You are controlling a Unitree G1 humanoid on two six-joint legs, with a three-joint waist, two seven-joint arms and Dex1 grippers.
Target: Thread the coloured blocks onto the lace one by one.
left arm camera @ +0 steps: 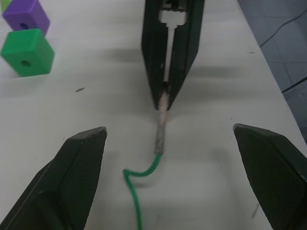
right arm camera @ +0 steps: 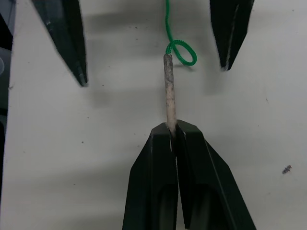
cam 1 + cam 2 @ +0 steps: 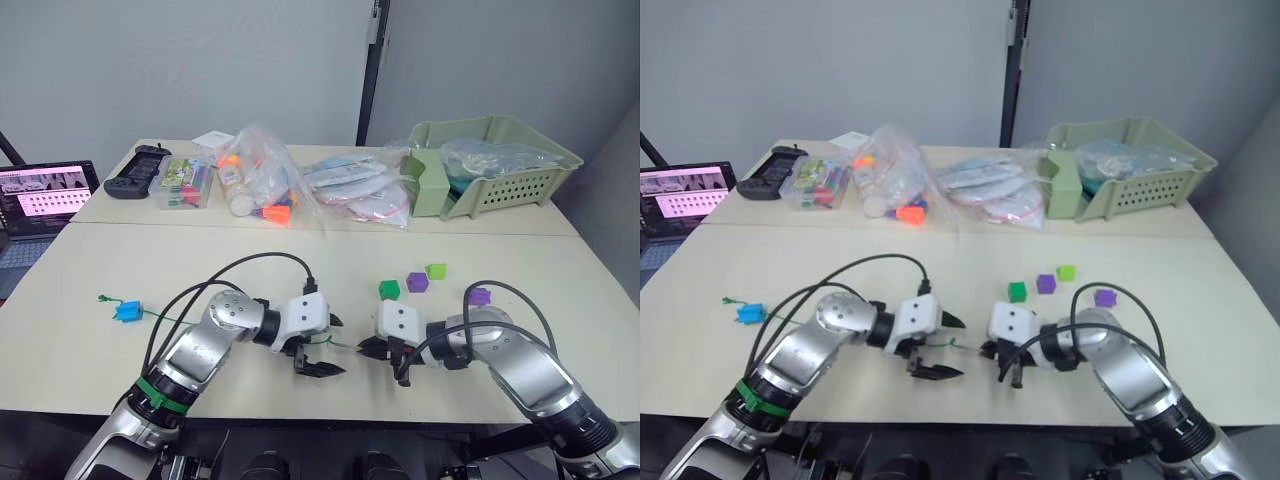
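At the near edge of the table (image 3: 90,350), the right gripper (image 2: 173,130) was clamped on the pale tip of the lace (image 2: 169,91). The left gripper (image 3: 322,345) faced it with fingers spread wide either side of the cord. The lace trailed left to the blue block (image 3: 127,311). Farther off, right of centre, sat the dark green block (image 3: 389,289), two purple blocks (image 3: 417,282) and the lime block (image 3: 436,270).

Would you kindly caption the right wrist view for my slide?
Right gripper shut on the lace tip, facing the open left gripper.
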